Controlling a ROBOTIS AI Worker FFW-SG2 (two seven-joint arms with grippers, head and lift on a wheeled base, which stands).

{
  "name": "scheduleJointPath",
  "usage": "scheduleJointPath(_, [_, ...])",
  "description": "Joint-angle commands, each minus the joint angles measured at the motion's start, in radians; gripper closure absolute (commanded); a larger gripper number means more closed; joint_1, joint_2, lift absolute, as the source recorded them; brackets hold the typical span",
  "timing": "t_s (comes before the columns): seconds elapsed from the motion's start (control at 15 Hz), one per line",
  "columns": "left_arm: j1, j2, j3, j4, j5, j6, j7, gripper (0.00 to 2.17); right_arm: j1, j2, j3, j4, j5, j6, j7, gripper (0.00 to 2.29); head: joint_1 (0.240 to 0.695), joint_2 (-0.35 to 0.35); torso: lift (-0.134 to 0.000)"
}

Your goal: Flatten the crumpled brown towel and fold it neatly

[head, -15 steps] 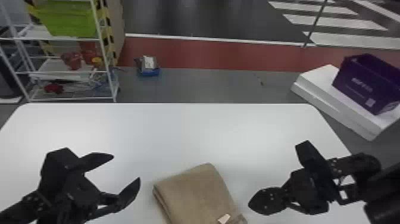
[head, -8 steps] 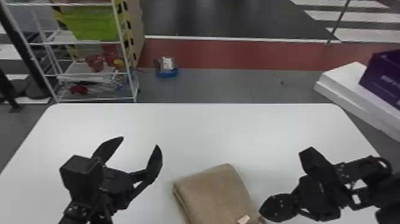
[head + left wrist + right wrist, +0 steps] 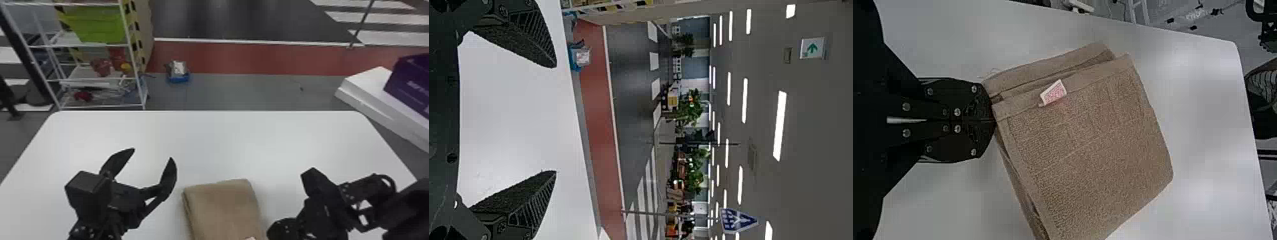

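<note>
My black left end effector (image 3: pixel 153 153) gapes empty; black right one (image 3: pixel 270 232) closed at edge of folded brown towel (image 3: pixel 1093 145), can't tell if gripping.

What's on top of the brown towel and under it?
A small tag lies on the brown towel near one edge. The towel rests on the white table; anything between them is covered.

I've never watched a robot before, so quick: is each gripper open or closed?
Left gripper: open, empty.
Right gripper: closed at the towel's corner; pinching unclear.

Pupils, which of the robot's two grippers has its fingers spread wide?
The left gripper, its fingertips well apart; the right gripper is shut against the towel.
</note>
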Motion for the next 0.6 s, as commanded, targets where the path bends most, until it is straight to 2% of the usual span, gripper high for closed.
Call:
scheduleJointPath(0.0, [0.005, -0.003, 0.003, -0.010, 0.000, -0.003, 0.002, 0.13, -0.001, 0.010, 0.022, -0.002, -0.001, 0.012, 0.005, 1.75, 0.695, -0.039, -0.124])
scheduleJointPath(0.27, [0.006, -0.003, 0.005, -0.010, 0.001, -0.009, 0.006, 0.14, -0.002, 0.028, 0.019, -0.009, -0.010, 0.009, 0.005, 1.74, 0.695, -0.006, -0.124])
scheduleJointPath(0.33, [0.009, -0.003, 0.005, -0.010, 0.001, -0.021, 0.009, 0.14, 0.001, 0.030, -0.027, -0.026, -0.049, 0.009, 0.005, 1.74, 0.695, -0.003, -0.124])
scheduleJointPath(0.4, [0.009, -0.003, 0.007, -0.009, 0.008, -0.027, 0.012, 0.14, 0.018, 0.033, -0.104, -0.052, -0.121, 0.015, 0.005, 1.71, 0.695, 0.000, -0.124])
scheduleJointPath(0.47, [0.011, -0.003, 0.007, -0.007, 0.014, -0.033, 0.040, 0.14, 0.045, 0.051, -0.218, -0.086, -0.222, 0.018, 0.005, 1.56, 0.695, -0.003, -0.124])
scheduleJointPath(0.53, [0.009, -0.003, 0.007, 0.006, 0.020, -0.082, 0.066, 0.14, 0.070, 0.100, -0.325, -0.114, -0.297, 0.000, 0.005, 1.30, 0.695, -0.006, -0.124])
